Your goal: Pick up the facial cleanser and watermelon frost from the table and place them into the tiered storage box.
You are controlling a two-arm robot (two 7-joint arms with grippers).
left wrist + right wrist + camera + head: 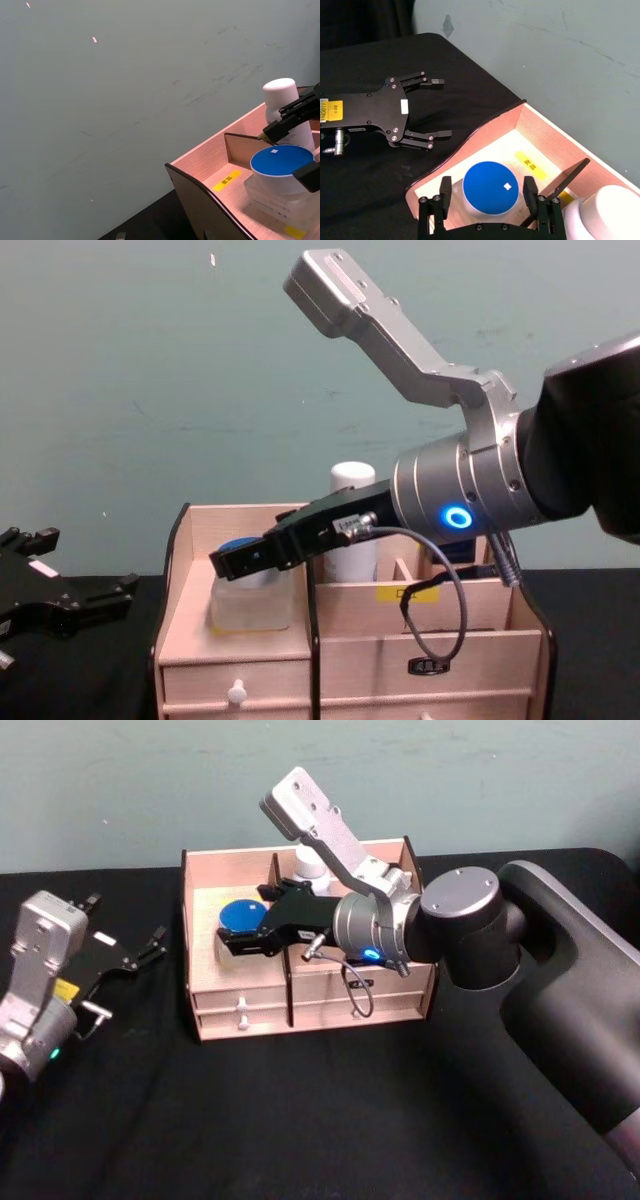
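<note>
The tiered storage box (300, 985), a light wooden stepped organiser w/ dark-edged side panels, yellow labels and small knobbed drawers, sits on the black table (300, 1120) near the pale green wall (120, 790), its drawer front facing the robot and its long axis running left-right in the head view. In its left top compartment stands a squat translucent jar w/ a blue round lid (490, 187), upright, lid facing up, on the wooden floor next to a yellow label (531, 162). Behind a thin divider, in the rear compartment, a white bottle w/ a white cap (284, 107) also stands upright. The right gripper (487, 200) reaches in from the right, its black fingers (445, 192) spread either side of the jar's lid, one per side; whether the pads touch the jar can't be told. The left gripper (432, 107) hangs over the table to the box's left, well apart from it, jaws open and holding nothing, fingers pointing toward the box.
</note>
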